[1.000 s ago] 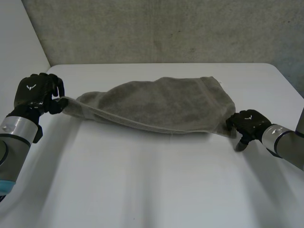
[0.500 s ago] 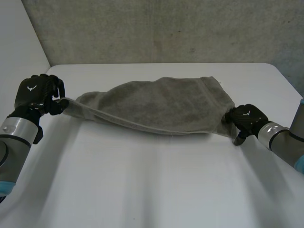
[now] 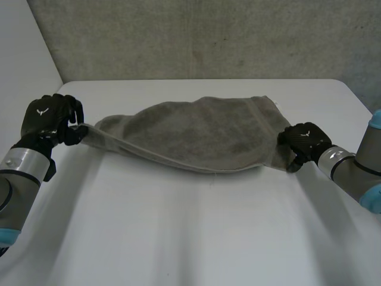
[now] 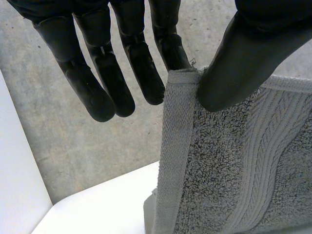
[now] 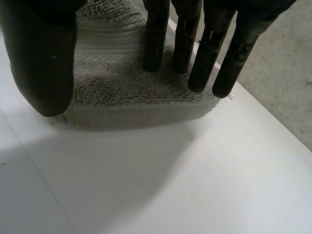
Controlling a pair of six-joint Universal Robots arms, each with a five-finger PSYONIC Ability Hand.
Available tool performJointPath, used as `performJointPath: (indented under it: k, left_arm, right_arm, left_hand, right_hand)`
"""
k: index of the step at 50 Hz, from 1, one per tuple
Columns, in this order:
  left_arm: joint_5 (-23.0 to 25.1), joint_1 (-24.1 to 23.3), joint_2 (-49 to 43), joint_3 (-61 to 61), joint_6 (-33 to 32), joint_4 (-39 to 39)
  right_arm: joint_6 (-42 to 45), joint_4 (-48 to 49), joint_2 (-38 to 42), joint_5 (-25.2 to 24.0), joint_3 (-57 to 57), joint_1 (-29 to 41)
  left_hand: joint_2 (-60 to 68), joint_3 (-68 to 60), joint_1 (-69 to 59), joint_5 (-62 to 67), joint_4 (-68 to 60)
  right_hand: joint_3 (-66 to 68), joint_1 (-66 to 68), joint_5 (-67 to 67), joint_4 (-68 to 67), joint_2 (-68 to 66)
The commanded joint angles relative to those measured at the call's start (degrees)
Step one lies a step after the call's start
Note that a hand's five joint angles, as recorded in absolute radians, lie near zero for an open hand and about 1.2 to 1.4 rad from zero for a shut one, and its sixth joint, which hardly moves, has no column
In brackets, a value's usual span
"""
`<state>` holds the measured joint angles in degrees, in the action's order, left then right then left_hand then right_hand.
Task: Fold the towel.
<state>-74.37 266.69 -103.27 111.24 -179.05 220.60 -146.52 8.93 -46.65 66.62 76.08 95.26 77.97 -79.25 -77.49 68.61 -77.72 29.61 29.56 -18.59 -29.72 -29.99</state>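
Towel (image 3: pixel 202 134) is stretching over the white table (image 3: pixel 178 238) in the head view, with the left hand (image 3: pixel 44 116) and the right hand (image 3: pixel 303 140) each gripping one end. In the left wrist view, the thumb (image 4: pixel 239 63) is pinching a corner against one finger while the other fingers (image 4: pixel 92 73) are pointing straight. In the right wrist view, straight close-set fingers (image 5: pixel 156 44) and the thumb (image 5: pixel 44 58) are clamping the towel's end between them.

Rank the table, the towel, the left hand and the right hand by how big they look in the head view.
1. table
2. towel
3. left hand and right hand: about alike, too close to rank.
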Motion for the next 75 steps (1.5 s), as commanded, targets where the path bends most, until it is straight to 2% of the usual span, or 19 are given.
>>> performJointPath:
  k: [1, 19, 21, 22, 24, 25, 26, 46, 53, 62, 63, 64, 65, 67, 75]
  left_arm:
    - [0.10, -0.03, 0.00, 0.29, -0.08, 0.00]
    - [0.19, -0.12, 0.00, 0.55, -0.08, 0.00]
    - [0.19, -0.12, 0.00, 0.55, -0.08, 0.00]
    - [0.19, -0.12, 0.00, 0.55, -0.08, 0.00]
    - [0.19, -0.03, 0.09, 0.64, -0.08, 0.00]
    - [0.19, -0.03, 0.09, 0.64, -0.08, 0.00]
    - [0.19, -0.12, 0.09, 0.64, -0.08, 0.00]
    - [0.28, -0.03, 0.53, 1.17, -0.08, 0.00]
    - [0.28, -0.12, 0.79, 1.52, -0.08, 0.00]
    - [0.28, -0.30, 0.79, 1.52, -0.08, 0.00]
    - [0.28, -0.30, 0.79, 1.52, -0.08, 0.00]
    - [0.28, -0.30, 0.79, 1.61, -0.08, 0.00]
    - [0.28, -0.30, 0.79, 1.61, -0.08, 0.00]
    - [0.28, -0.30, 0.79, 1.61, -0.08, 0.00]
    - [0.37, -0.21, 0.79, 2.05, -0.16, 0.00]
  right_arm:
    - [0.01, -0.06, 0.59, 0.09, -0.85, 0.01]
    - [0.27, -0.41, 2.61, 0.09, -1.73, 0.01]
    - [0.18, -0.41, 2.61, 0.09, -1.90, 0.01]
    - [0.18, -0.41, 2.61, 0.09, -1.90, 0.01]
    - [0.01, -0.49, 2.61, 0.09, -2.16, 0.01]
    - [0.01, -0.49, 2.61, 0.09, -2.16, 0.01]
    - [-0.08, -0.49, 2.44, 0.09, -2.16, 0.01]
    - [-0.78, -1.02, 0.50, 0.00, -1.99, -0.34]
    - [-8.85, -2.25, -4.06, -1.40, -1.99, -0.96]
    - [-9.40, -3.57, -1.61, -2.37, -2.08, -0.61]
    - [-8.79, -3.83, -0.82, -2.37, -2.08, -0.52]
    - [-7.74, -4.18, -0.29, -2.20, -1.99, -0.34]
    - [-7.73, -4.19, -0.29, -2.19, -1.99, -0.34]
    - [-5.19, -4.36, 0.76, -1.67, -1.90, 0.09]
    - [-2.36, -4.45, 1.30, -1.49, -1.55, 0.45]
  left_hand:
    - [2.03, -0.75, -2.51, 1.39, -2.28]
    - [2.03, -0.75, -2.51, 1.39, -2.28]
    - [2.03, -0.75, -2.51, 1.39, -2.28]
    - [2.03, -0.75, -2.51, 1.39, -2.28]
    - [2.03, -0.75, -2.51, 1.39, -2.28]
    - [2.03, -0.75, -2.51, 1.39, -2.28]
    - [2.03, -0.75, -2.51, 1.39, -2.28]
    - [2.03, -0.75, -2.51, 1.39, -2.28]
    - [2.03, -0.75, -2.51, 1.39, -2.28]
    - [2.03, -0.75, -2.51, 1.39, -2.28]
    - [2.03, -0.75, -2.51, 1.39, -2.28]
    - [2.03, -0.75, -2.51, 1.39, -2.28]
    - [2.03, -0.75, -2.51, 1.39, -2.28]
    - [2.03, -0.75, -2.51, 1.39, -2.28]
    - [2.03, -0.75, -2.51, 1.39, -2.28]
  right_hand:
    - [-0.52, -0.47, -0.50, 0.63, 0.90]
    - [4.02, 4.07, -5.05, -3.91, -3.64]
    - [20.75, 20.79, -21.77, -20.63, -20.36]
    - [20.84, 20.89, -21.87, -20.73, -20.46]
    - [42.27, 42.31, -43.29, -42.15, -41.88]
    - [42.38, 42.42, -43.40, -42.26, -41.99]
    - [50.31, 50.36, -51.33, -50.20, -49.93]
    - [50.39, 50.44, -51.41, -50.28, -50.01]
    - [50.39, 50.44, -51.41, -50.28, -50.01]
    - [50.39, 50.44, -51.41, -50.28, -50.01]
    - [48.45, 48.50, -49.48, -48.34, -48.07]
    - [36.28, 36.32, -37.30, -36.16, -35.89]
    - [36.15, 36.20, -37.18, -36.04, -35.77]
    - [15.55, 15.60, -16.58, -15.44, -15.17]
    - [12.43, 12.48, -13.46, -12.32, -12.05]
